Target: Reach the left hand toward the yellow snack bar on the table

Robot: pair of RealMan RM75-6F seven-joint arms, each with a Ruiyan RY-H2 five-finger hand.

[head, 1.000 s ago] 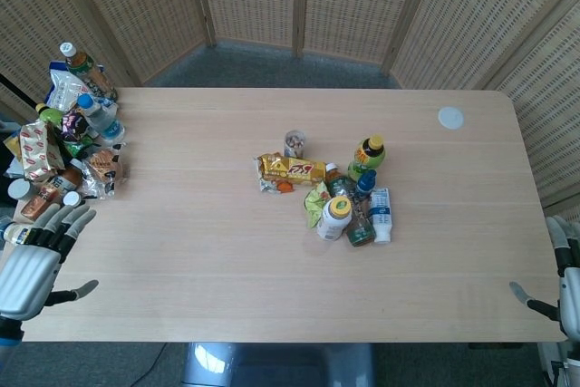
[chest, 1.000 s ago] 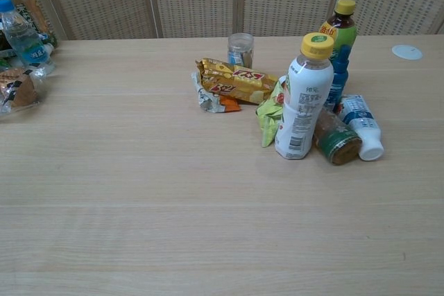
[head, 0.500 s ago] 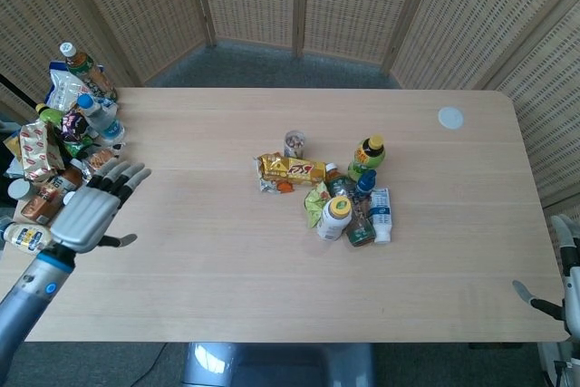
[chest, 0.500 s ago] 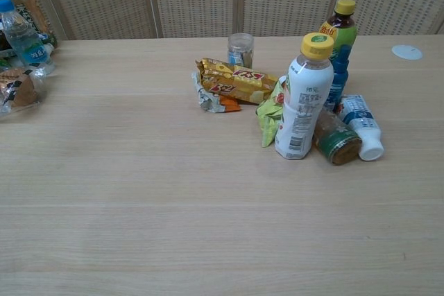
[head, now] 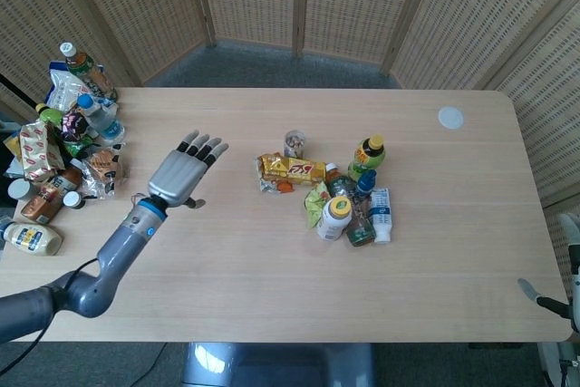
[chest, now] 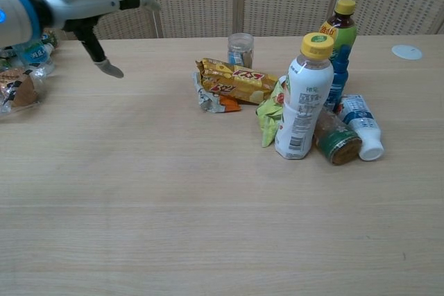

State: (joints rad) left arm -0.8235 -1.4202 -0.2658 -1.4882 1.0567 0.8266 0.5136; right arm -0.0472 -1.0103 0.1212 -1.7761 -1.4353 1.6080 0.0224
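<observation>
The yellow snack bar (head: 293, 169) lies flat near the table's middle, on a crumpled wrapper; in the chest view the yellow snack bar (chest: 238, 80) sits left of the bottles. My left hand (head: 184, 172) hovers above the table left of the bar, palm down, fingers spread and pointing toward it, holding nothing. The left hand (chest: 82, 2) enters the chest view at the top left, well short of the bar. Only the thumb and part of my right hand (head: 536, 296) show at the head view's right edge, the thumb over the table's edge.
Beside the bar stand a small glass jar (head: 294, 142), a white yellow-capped bottle (head: 333, 218), a green tea bottle (head: 367, 157), a green wrapper (head: 314, 202) and lying bottles (head: 381, 215). A heap of snacks and bottles (head: 63, 133) fills the table's left edge. A white lid (head: 450, 118) lies far right.
My left hand has lowered from above the table's near left corner and swung forward and right toward the snack bar, entering the chest view. The right hand stayed about where it was at the edge.
</observation>
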